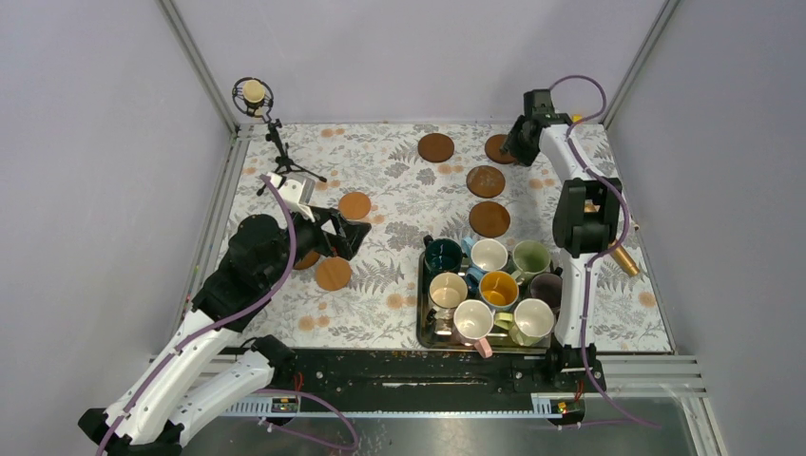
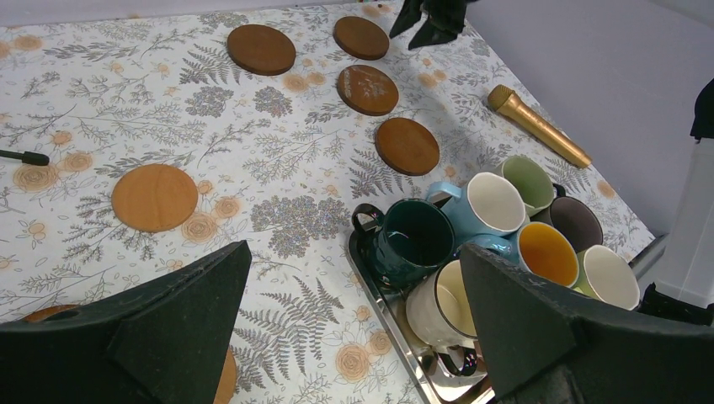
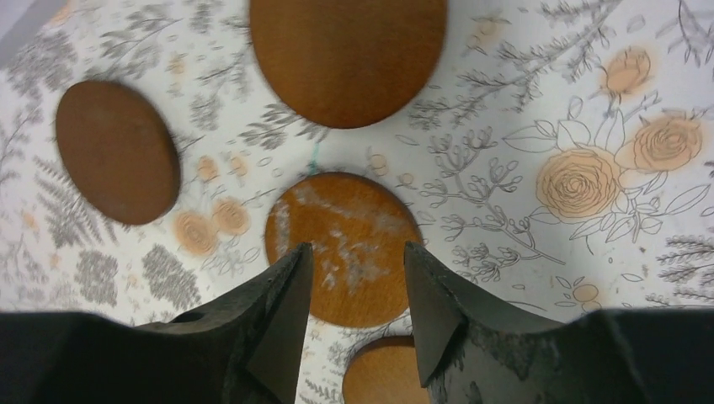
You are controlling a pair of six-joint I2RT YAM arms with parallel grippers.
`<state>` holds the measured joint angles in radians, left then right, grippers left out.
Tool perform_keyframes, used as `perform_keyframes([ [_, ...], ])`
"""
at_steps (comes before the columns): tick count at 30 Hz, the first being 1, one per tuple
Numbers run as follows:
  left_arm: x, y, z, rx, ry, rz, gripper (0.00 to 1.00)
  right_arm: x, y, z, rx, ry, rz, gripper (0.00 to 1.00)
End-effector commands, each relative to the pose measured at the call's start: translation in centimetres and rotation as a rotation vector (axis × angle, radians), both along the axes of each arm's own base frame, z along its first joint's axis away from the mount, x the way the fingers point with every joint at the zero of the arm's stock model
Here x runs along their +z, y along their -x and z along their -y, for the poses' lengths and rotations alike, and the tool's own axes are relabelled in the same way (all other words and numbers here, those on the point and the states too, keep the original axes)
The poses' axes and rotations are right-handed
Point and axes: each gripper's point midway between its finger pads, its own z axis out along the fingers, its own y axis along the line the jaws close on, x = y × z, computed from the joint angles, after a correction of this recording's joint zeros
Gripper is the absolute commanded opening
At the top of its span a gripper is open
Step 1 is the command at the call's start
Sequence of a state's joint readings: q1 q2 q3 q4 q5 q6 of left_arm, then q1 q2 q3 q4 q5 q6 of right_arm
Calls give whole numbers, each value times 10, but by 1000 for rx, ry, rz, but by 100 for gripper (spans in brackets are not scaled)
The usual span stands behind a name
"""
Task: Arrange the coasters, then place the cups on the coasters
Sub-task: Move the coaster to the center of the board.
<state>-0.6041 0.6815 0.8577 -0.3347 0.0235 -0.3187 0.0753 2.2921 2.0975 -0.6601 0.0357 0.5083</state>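
Left gripper (image 2: 354,252): jaws wide, empty, over the left orange-brown coasters (image 1: 355,205).
Right gripper (image 3: 357,251): jaws partly apart, empty, above the far dark coasters (image 1: 486,180).
Cups (image 1: 489,255): eight, crowded on the near-right steel tray (image 1: 421,313).

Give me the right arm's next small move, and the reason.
Probably lower the right tool onto the pale-streaked dark coaster and close on it: its jaws stand apart with nothing between them, the far coaster beside it lies flat on the cloth, and every one of the cups sits in the tray.
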Motion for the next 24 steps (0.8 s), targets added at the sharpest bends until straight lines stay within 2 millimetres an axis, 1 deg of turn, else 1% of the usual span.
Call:
perform_keyframes([
  [1, 23, 0, 3, -8, 53, 70, 99, -37, 1, 16, -207, -103, -23, 51],
  [5, 22, 0, 4, -12, 52, 66, 99, -61, 4, 14, -256, -159, -48, 50],
  [7, 22, 0, 4, -13, 52, 65, 99, -68, 4, 13, -267, -166, -51, 50],
  [11, 22, 0, 4, -16, 53, 65, 99, -69, -2, 9, -264, -185, -37, 49],
  [12, 23, 0, 5, -16, 54, 67, 99, -72, -2, 9, -264, -187, -44, 49],
  [15, 23, 0, 5, -17, 54, 68, 99, -75, -7, -3, -220, -229, -52, 48],
  [20, 22, -1, 3, -9, 50, 68, 99, -75, -6, -9, -200, -249, -60, 47],
  [24, 23, 0, 3, -9, 51, 70, 99, -73, -6, -14, -176, -266, -62, 44],
])
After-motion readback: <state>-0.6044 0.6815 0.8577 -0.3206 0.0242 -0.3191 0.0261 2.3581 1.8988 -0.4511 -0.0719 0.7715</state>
